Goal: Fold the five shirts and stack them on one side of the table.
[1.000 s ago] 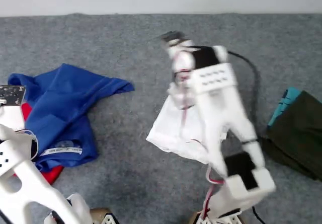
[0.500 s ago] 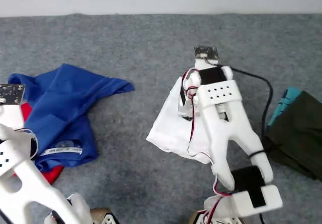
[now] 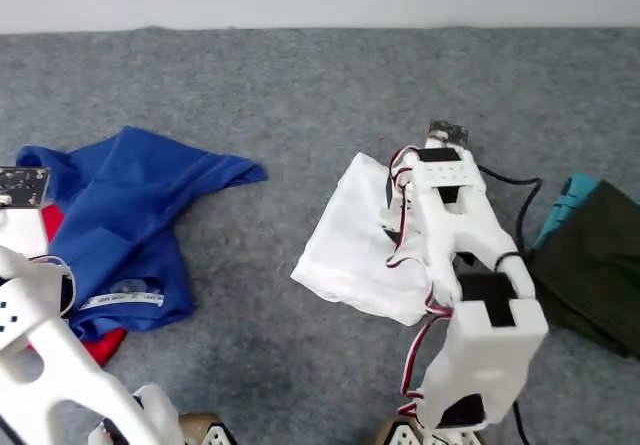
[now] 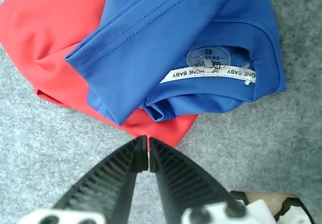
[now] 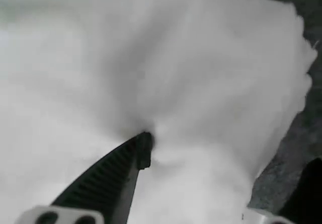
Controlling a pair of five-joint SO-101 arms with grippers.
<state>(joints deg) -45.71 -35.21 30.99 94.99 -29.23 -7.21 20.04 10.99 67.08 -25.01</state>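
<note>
White shirt (image 3: 348, 247) lies beneath the right gripper (image 5: 226, 167), jaws spread, one fingertip touching it.

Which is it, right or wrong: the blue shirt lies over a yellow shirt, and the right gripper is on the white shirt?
Wrong in one respect: under the blue shirt lies a red shirt, not a yellow one, as the left wrist view shows. The right gripper is on the white shirt.

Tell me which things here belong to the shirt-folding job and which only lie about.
Belong to the job: white shirt, blue shirt, red shirt, dark shirt, teal shirt.
Only lying about: black cable, grey table cover.
</note>
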